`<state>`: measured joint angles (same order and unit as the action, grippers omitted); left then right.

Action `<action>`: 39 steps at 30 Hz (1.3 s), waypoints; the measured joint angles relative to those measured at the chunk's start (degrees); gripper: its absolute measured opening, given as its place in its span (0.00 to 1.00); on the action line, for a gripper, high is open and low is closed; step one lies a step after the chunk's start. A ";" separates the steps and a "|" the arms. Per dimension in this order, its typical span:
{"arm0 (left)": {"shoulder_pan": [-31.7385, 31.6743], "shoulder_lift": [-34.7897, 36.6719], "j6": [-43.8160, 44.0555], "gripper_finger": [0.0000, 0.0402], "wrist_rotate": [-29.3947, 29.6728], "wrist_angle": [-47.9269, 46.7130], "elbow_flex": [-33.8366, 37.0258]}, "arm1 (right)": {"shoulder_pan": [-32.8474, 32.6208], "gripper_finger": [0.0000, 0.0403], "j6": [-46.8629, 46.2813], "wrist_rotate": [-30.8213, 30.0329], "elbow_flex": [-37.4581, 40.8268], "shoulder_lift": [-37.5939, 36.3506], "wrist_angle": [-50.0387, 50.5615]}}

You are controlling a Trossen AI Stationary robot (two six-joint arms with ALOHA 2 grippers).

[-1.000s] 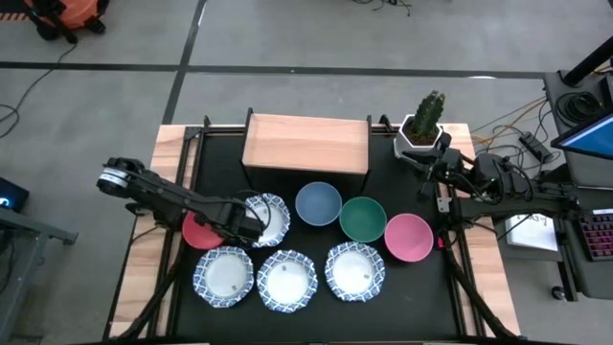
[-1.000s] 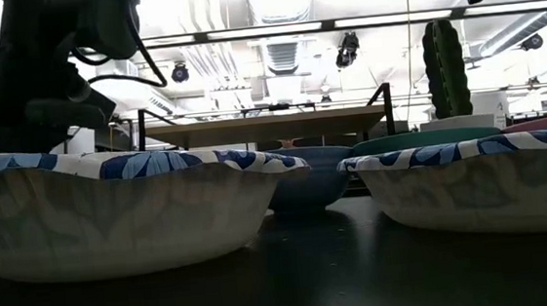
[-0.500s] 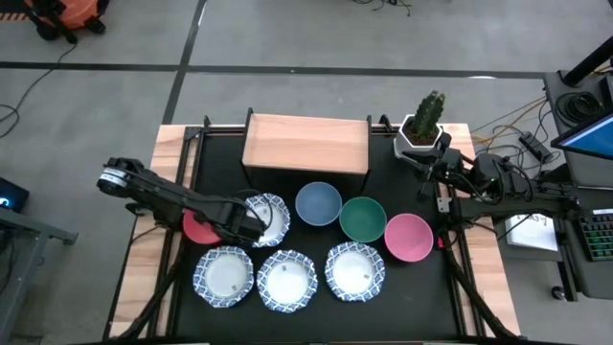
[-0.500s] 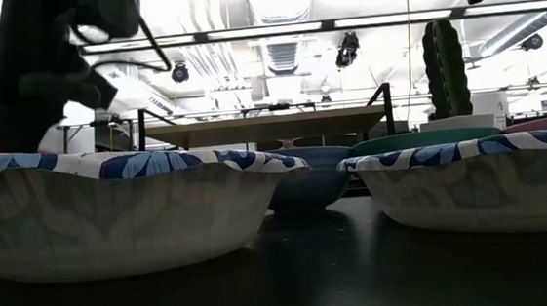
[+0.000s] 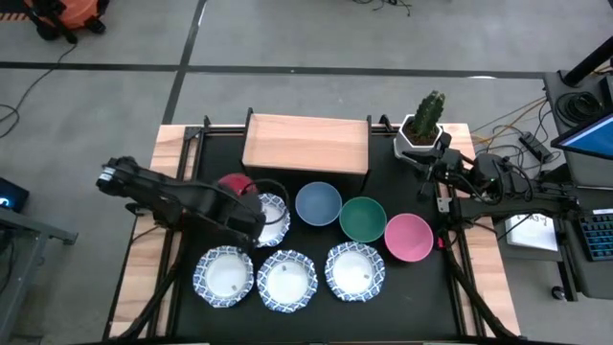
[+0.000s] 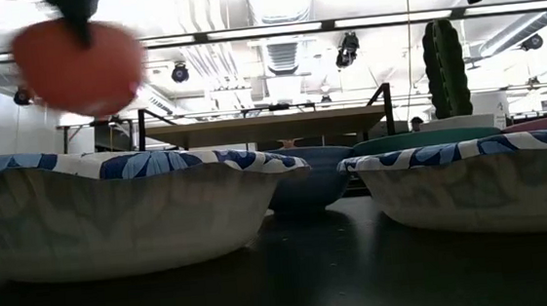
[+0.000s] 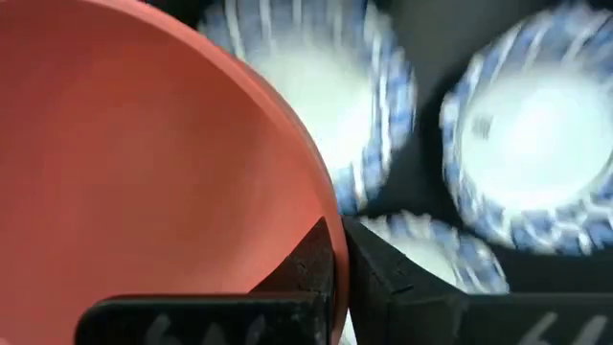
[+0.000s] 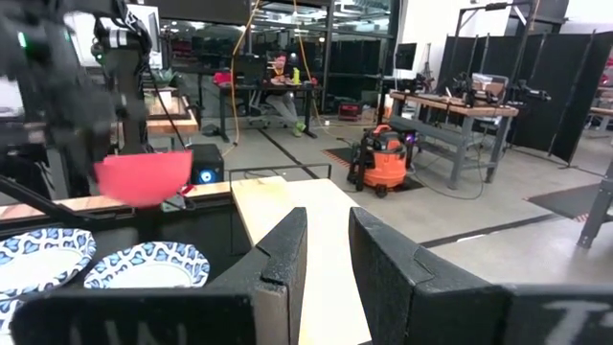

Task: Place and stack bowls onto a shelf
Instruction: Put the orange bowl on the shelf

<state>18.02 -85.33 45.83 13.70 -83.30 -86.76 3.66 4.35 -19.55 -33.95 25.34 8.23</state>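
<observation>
Left end effector [image 7: 337, 254] pinches red bowl [image 7: 144, 182] rim, lifted above the table

A potted cactus [image 5: 422, 124] stands at the black tabletop's [image 5: 421, 287] far right corner

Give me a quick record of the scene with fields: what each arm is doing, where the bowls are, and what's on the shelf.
left gripper: fingers shut on the rim of the red bowl, lifted off the table
right gripper: waiting by the table's right edge, holds nothing
shelf: nothing on it
bowls on table: blue bowl, green bowl, pink bowl, four white patterned bowls
other: cactus pot beside the shelf
</observation>
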 joint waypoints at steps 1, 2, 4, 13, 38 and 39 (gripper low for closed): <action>-0.03 0.01 -4.08 0.00 3.29 1.13 -1.29 | 0.01 0.17 0.23 0.00 0.00 0.00 0.00; -0.10 0.01 -8.55 0.00 6.37 2.68 -2.21 | 0.01 0.17 0.27 0.00 0.00 0.00 0.00; -0.48 0.01 -18.59 0.00 11.84 7.62 -3.42 | 0.02 0.17 0.29 0.00 0.00 0.00 0.00; -10.23 -1.51 -54.82 0.00 16.05 23.90 -3.51 | 0.00 0.17 0.42 0.00 0.02 0.00 0.07; -33.99 -13.56 -57.16 0.00 14.25 18.65 -3.45 | 0.00 0.17 1.80 -0.02 0.02 -0.02 1.37; -34.03 -13.63 -57.16 0.00 14.29 18.70 -3.45 | 0.00 0.17 1.82 -0.02 0.02 -0.02 1.38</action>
<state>-16.01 -98.96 -11.33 27.99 -64.60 -90.21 3.66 6.17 -19.57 -33.93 25.32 9.61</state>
